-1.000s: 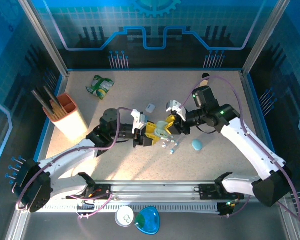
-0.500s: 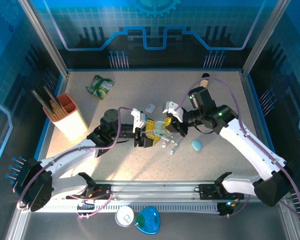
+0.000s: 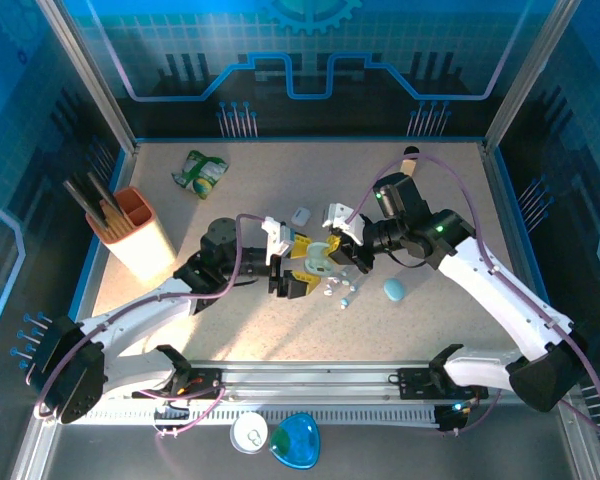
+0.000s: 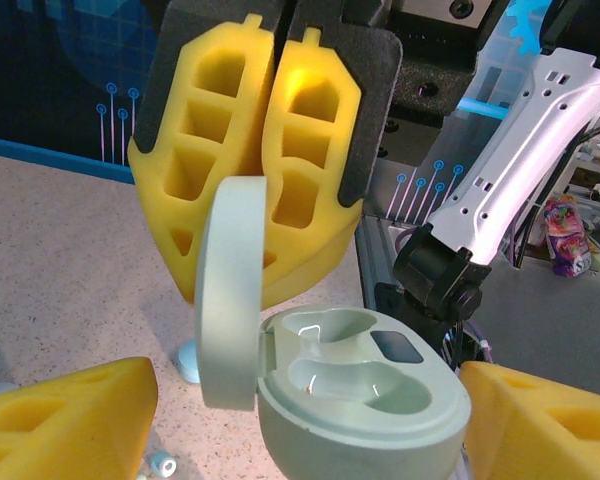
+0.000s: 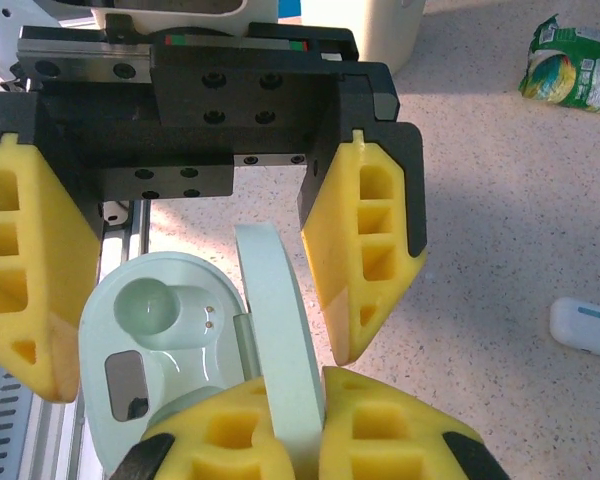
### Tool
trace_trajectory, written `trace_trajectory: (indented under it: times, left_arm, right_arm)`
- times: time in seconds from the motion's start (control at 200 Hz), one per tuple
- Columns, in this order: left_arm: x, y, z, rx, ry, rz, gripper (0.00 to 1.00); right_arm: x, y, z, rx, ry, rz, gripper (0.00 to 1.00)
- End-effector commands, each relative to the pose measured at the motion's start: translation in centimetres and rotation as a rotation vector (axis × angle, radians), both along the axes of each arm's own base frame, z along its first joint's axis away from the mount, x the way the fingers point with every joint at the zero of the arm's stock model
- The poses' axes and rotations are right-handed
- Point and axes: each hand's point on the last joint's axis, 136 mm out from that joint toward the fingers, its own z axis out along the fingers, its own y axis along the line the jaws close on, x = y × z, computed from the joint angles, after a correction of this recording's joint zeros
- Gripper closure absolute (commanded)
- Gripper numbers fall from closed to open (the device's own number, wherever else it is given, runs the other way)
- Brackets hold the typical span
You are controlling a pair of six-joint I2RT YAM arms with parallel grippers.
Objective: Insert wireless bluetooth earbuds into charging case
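The earbuds point(image 3: 342, 291) lie loose on the bench point(image 3: 430, 190) just below frame centre. They look tiny, light and slick, so I'd pinch one across its body. Just above them my left end effector point(image 3: 298, 270) stands wide around the open charging case point(image 4: 360, 400), and my right end effector point(image 3: 342, 243) pinches its lid point(image 5: 275, 330). Room between them is tight.

Open pale green plastic charging case point(image 3: 320, 258) wells bare from above; upright lid point(image 5: 275, 330), yellow foam fingers point(image 5: 365, 250) crowd left, right; tiny white-teal earbuds point(image 3: 342, 290) litter near side; far speckled tabletop point(image 3: 430, 190) free
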Motion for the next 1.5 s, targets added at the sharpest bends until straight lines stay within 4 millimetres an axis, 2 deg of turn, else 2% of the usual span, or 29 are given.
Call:
trace_trajectory:
  times: [0.0,0.23,0.375,0.445,0.53,0.895,1.181,1.331,1.426,1.496]
  left_arm:
    - [0.0,0.0,0.4,-0.004,-0.036,-0.012,0.24]
    - [0.0,0.0,0.0,0.013,-0.010,-0.014,0.37]
    - [0.2,0.0,0.1,0.012,-0.010,-0.008,0.36]
    - [0.1,0.0,0.0,0.013,-0.009,-0.009,0.29]
    - [0.1,0.0,0.2,0.009,-0.008,-0.009,0.28]
    - [0.4,0.0,0.6,-0.005,0.006,0.005,0.49]
    - [0.4,0.0,0.6,-0.008,0.008,0.004,0.59]
    - [0.4,-0.1,0.7,-0.015,0.003,0.005,0.58]
    - [0.5,-0.1,0.7,-0.016,0.005,0.006,0.50]
    - [0.5,-0.1,0.6,-0.016,0.007,0.007,0.49]
  right_arm:
    - [0.1,0.4,1.2,0.019,-0.011,-0.010,1.00]
    - [0.6,0.3,1.3,0.025,-0.001,-0.040,1.00]
    - [0.5,0.2,1.5,0.032,-0.003,-0.045,1.00]
    - [0.5,0.1,1.5,0.034,-0.002,-0.052,1.00]
    - [0.4,0.2,1.5,0.033,0.005,-0.046,1.00]
    - [0.4,0.4,1.4,0.035,0.007,-0.044,1.00]
    - [0.6,0.4,1.0,0.030,0.016,-0.047,1.00]
    - [0.8,0.5,1.1,0.031,0.018,-0.055,1.00]
    - [0.9,0.7,1.1,0.037,0.025,-0.058,1.00]
    - [1.1,0.9,1.1,0.040,0.029,-0.061,1.00]
